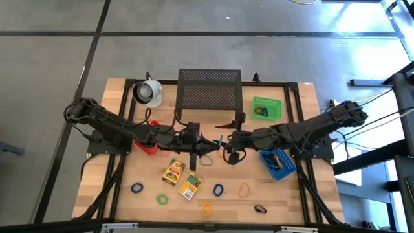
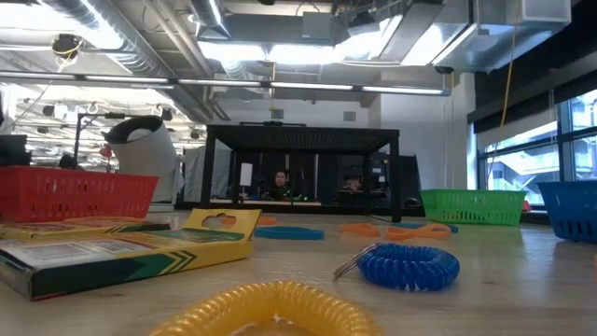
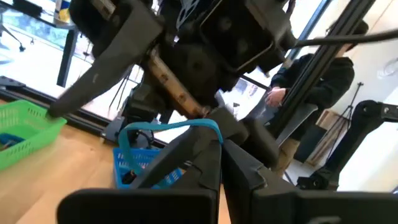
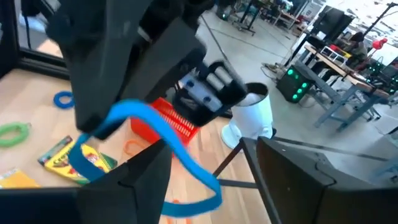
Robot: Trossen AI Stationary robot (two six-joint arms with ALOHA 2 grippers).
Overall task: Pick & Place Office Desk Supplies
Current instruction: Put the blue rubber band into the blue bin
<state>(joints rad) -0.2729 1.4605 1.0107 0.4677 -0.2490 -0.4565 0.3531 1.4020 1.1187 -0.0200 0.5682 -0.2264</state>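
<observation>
A thin blue loop [image 4: 163,134] hangs in the air over the table's middle, between my two grippers. My left gripper [image 3: 221,149] comes level from the table's left and is shut on it. My right gripper [image 4: 208,149] faces it from the table's right, open, with one finger [image 4: 146,177] at the loop. In the high view the two grippers [image 1: 206,147] [image 1: 228,150] nearly meet. Two yellow packets [image 1: 173,170] [image 1: 190,186] and several coloured loops, such as a blue one [image 1: 218,190] and an orange one [image 1: 244,189], lie flat on the near half of the table. My left gripper pinches the blue loop at one end [image 3: 210,127] between its two fingers, which point level from the table's left. The loop hangs clear of the table and sags slack toward the right gripper. My right gripper is open, and the loop's strand [image 4: 193,168] runs across the tip of one finger. That finger seems to stand inside the loop, but I cannot tell whether it touches. The other finger [image 4: 292,180] stands apart from it.
A red bin [image 1: 147,147] sits under the left arm, a blue bin [image 1: 278,163] under the right arm, a green bin [image 1: 266,107] at the far right. A black mesh stand [image 1: 209,90] and a white mug [image 1: 149,92] stand at the far edge.
</observation>
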